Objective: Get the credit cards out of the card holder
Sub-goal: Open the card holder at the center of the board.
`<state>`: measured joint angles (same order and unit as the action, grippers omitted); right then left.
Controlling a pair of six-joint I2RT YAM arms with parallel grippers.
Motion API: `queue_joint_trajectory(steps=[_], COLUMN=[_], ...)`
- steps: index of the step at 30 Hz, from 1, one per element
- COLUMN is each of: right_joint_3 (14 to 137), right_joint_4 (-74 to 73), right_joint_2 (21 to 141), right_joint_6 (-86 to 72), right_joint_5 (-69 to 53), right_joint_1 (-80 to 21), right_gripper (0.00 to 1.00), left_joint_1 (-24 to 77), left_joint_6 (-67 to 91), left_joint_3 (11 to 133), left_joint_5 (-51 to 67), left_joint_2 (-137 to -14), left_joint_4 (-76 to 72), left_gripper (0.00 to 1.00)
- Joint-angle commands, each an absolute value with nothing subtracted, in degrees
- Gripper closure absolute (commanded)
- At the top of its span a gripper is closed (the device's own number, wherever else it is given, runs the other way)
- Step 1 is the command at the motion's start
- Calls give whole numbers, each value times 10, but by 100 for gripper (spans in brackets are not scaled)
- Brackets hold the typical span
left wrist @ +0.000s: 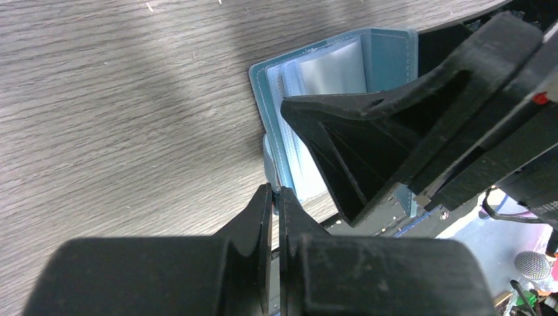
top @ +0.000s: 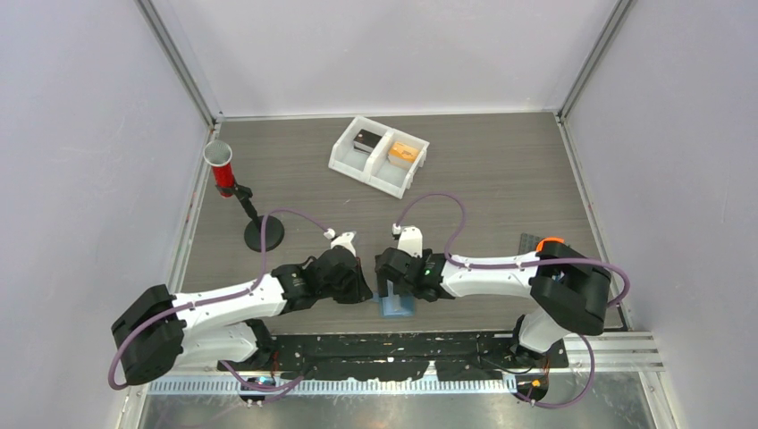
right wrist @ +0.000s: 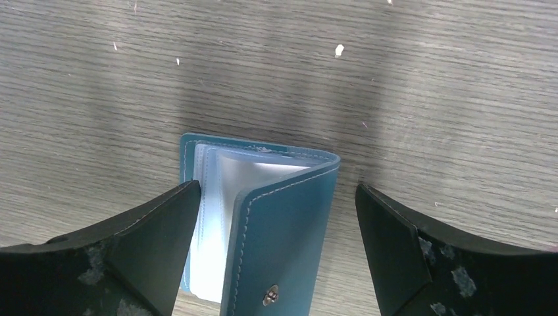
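The light-blue card holder [top: 395,307] lies half open near the table's front edge, between both arms. Its pale inner sleeves [right wrist: 217,197] show, and one cover [right wrist: 289,230] with a metal snap stands raised. My left gripper [left wrist: 276,192] is shut, pinching the edge of the holder's lower cover [left wrist: 271,141]. My right gripper [right wrist: 277,186] hangs open over the holder, one finger on each side of the raised cover. Its finger [left wrist: 368,131] hides part of the holder in the left wrist view. The credit cards are hidden; none show in the sleeves.
A white two-compartment tray [top: 379,156] at the back holds a dark item [top: 365,140] and an orange item [top: 404,153]. A red cup on a black stand [top: 221,165] is at the back left. The table's front edge [left wrist: 342,220] runs just in front of the holder.
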<state>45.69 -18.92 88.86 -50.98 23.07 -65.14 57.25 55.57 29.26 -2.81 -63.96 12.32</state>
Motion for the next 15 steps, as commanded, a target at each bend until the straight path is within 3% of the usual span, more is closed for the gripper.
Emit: queue_joint_trajectory(steps=[1, 7, 10, 15], right_joint_3=[473, 476, 470, 465], right_joint_4=[-222, -241, -237, -240], right_joint_2=[920, 924, 915, 892], right_joint_6=[-534, -518, -507, -490], right_joint_5=[244, 261, 270, 285], right_joint_1=[-664, -664, -664, -664], right_gripper=[5, 1, 11, 15], left_joint_1=[571, 571, 571, 571], left_joint_6=[561, 557, 559, 560], left_joint_3=[289, 289, 289, 287], left_joint_5=[-30, -38, -48, -63], left_joint_2=[-624, -619, -612, -605], left_joint_4=[103, 119, 131, 150], left_gripper=[100, 100, 100, 100])
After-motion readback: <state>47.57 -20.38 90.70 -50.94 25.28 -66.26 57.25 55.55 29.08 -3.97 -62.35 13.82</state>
